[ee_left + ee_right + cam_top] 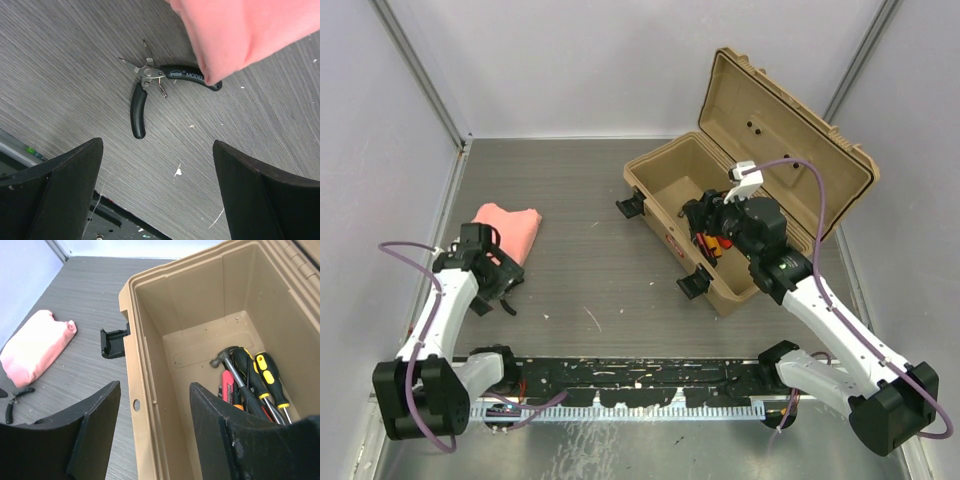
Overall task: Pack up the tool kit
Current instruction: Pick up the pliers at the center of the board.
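The tan case stands open at the right, lid raised behind it. Inside lie a hammer, yellow-and-black screwdrivers and a red-handled tool. My right gripper is open and empty, its jaws above the case; it also shows in the top view. Black-handled pliers lie spread on the table next to the pink cloth. My left gripper is open and empty, a little above the table just short of the pliers. In the top view the left gripper hides most of the pliers.
The pink folded cloth lies at the left. Black latches hang open on the case's front; one shows in the right wrist view. The pliers and the cloth also show there. A black rail runs along the near edge.
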